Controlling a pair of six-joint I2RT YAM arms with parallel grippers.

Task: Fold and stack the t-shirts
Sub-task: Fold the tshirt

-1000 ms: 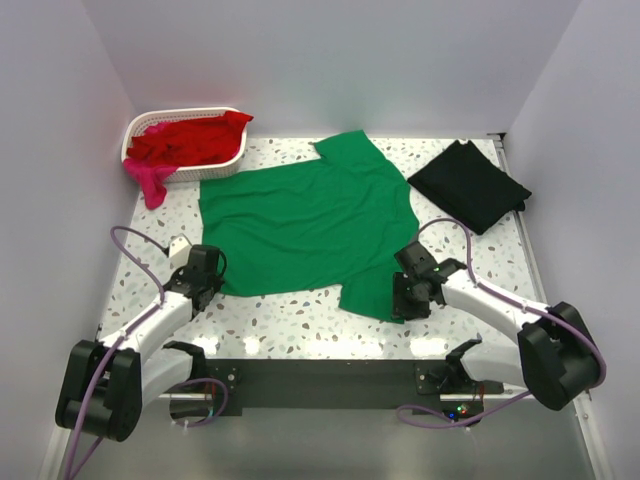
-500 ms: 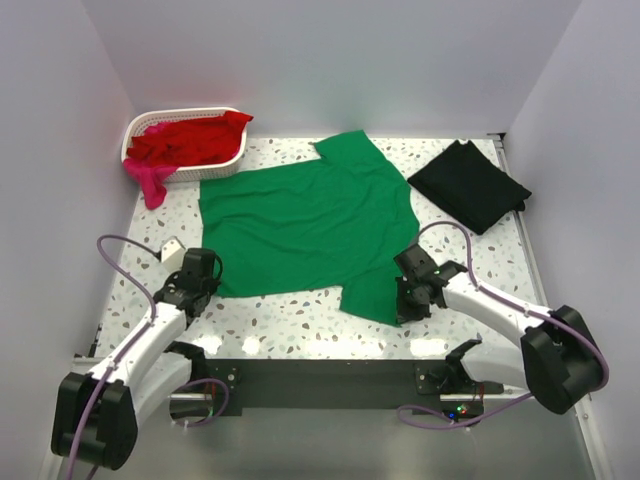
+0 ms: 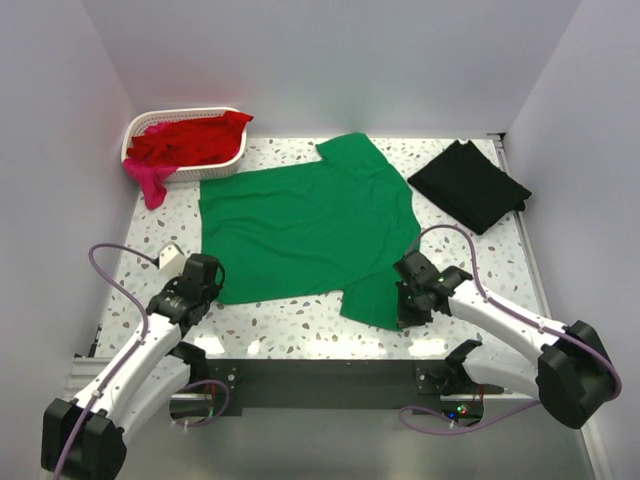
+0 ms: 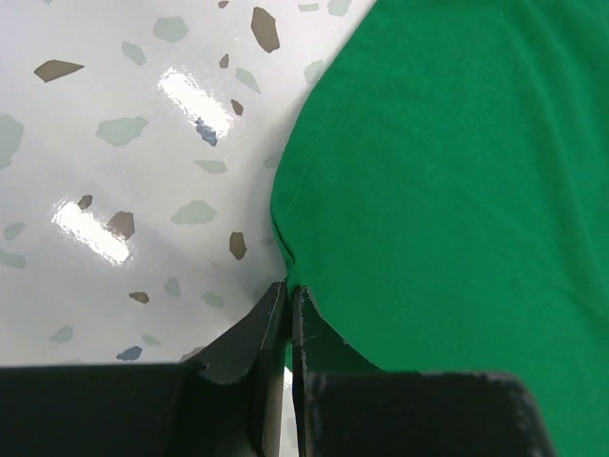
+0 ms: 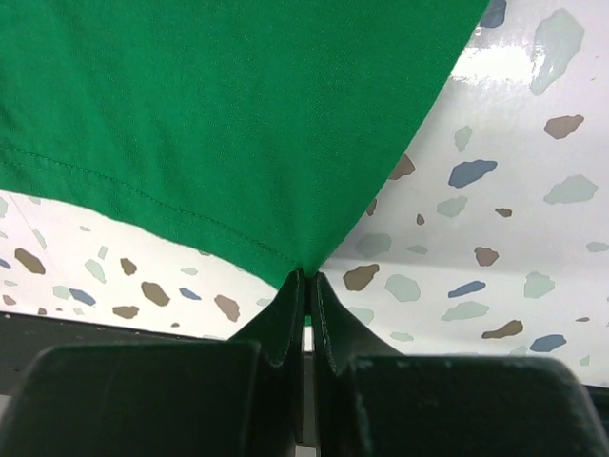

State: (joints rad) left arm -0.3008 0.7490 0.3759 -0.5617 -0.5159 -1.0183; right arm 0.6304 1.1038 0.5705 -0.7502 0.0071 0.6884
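A bright green t-shirt point(image 3: 305, 225) lies spread flat on the speckled table. My left gripper point(image 3: 207, 292) is shut on its near left corner; the left wrist view shows the jaws point(image 4: 288, 297) pinching the green hem point(image 4: 285, 249). My right gripper point(image 3: 405, 315) is shut on its near right corner, the sleeve end; the right wrist view shows the jaws point(image 5: 306, 278) pinching the cloth tip point(image 5: 285, 249). A folded black t-shirt point(image 3: 468, 185) lies at the back right. Red t-shirts point(image 3: 190, 138) fill the basket, and a magenta-pink one point(image 3: 150, 180) hangs over its front edge.
The white lattice basket point(image 3: 222, 165) stands at the back left corner. White walls close in the table on the left, back and right. A dark rail point(image 3: 320, 380) runs along the near edge between the arm bases.
Both grippers have moved only a little, and the green shirt's near corners lie almost where they were. The right sleeve end has slid slightly nearer the table's front.
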